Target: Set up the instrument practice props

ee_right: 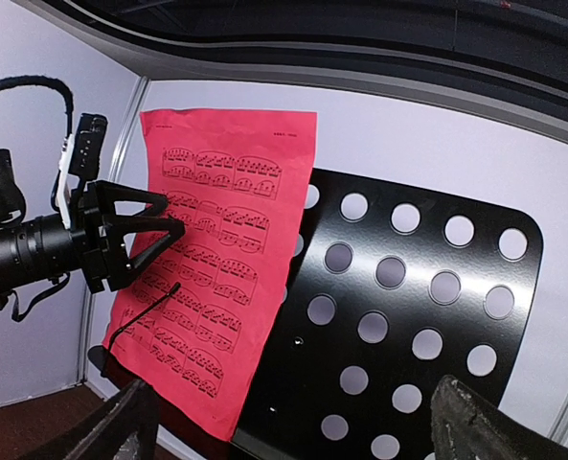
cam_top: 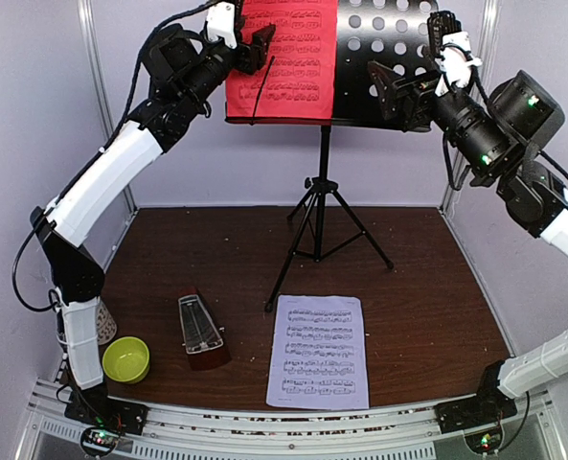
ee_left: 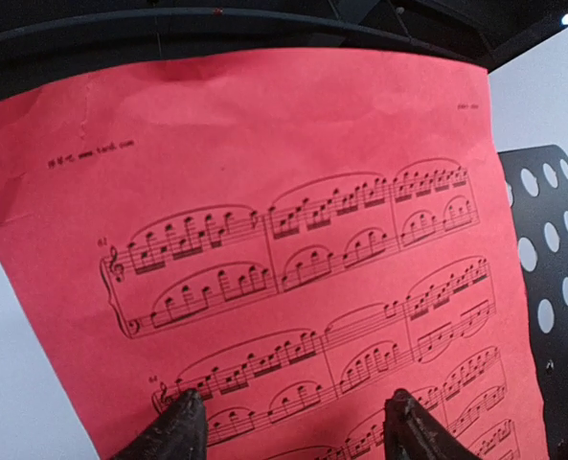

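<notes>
- Nearest us, the white sheet [cam_top: 317, 350] lies flat on the table just in front of the tripod feet of the music stand [cam_top: 389, 38]. The metronome [cam_top: 200, 331] stands upright to the left of those feet.
- Up on the stand's desk, the red sheet [cam_top: 284, 57] leans upright against the left half, and the right half is bare.
- The left gripper [ee_left: 293, 407] faces the red sheet with its fingers spread and grips nothing. We cannot tell whether the tips touch the paper.
- The right gripper [ee_right: 293, 393] hovers before the stand's right half, spread wide and empty.
- We judge the step in hand to be seating the red sheet. We would check that its lower edge sits in the stand's ledge, then back the left fingers straight off so they do not drag it.
- The red sheet carries printed staves, plus small lines of print at its top corners that are too fine for us to read. We see no brand.
</notes>
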{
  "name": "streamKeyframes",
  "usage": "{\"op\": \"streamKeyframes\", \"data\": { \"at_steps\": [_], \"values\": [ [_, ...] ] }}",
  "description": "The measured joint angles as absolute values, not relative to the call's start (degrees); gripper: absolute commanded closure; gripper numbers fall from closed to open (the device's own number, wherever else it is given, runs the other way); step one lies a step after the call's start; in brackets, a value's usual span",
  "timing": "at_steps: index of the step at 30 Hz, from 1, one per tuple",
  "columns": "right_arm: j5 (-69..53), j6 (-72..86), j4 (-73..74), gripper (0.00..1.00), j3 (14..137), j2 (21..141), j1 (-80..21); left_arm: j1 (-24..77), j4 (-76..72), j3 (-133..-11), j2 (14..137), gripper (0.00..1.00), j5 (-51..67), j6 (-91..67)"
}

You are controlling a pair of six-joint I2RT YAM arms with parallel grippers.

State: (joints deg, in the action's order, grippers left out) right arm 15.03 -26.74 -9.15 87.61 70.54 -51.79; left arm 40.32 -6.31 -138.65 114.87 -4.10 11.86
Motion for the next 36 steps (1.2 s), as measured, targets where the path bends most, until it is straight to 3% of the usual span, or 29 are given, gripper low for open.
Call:
{"op": "streamKeyframes", "data": {
  "at_steps": [13,25,36],
  "values": [
    [17.0,-23.6,-7.4,0.0,85.8,67.5,-51.8,38.9,-3.4,-138.0,111.6,0.22,-3.8,8.2],
    [20.4,-15.3,0.9,0.0,84.2,62.6,-51.5,38.9,0.6,-117.3,91.8,0.15,-2.7,4.6],
    [19.2,-1.5,11.0,0.01,70.4,51.0,-50.5,39.6,9.2,-91.2,77.7,0.17,1.7,-1.1]
  ]
}}
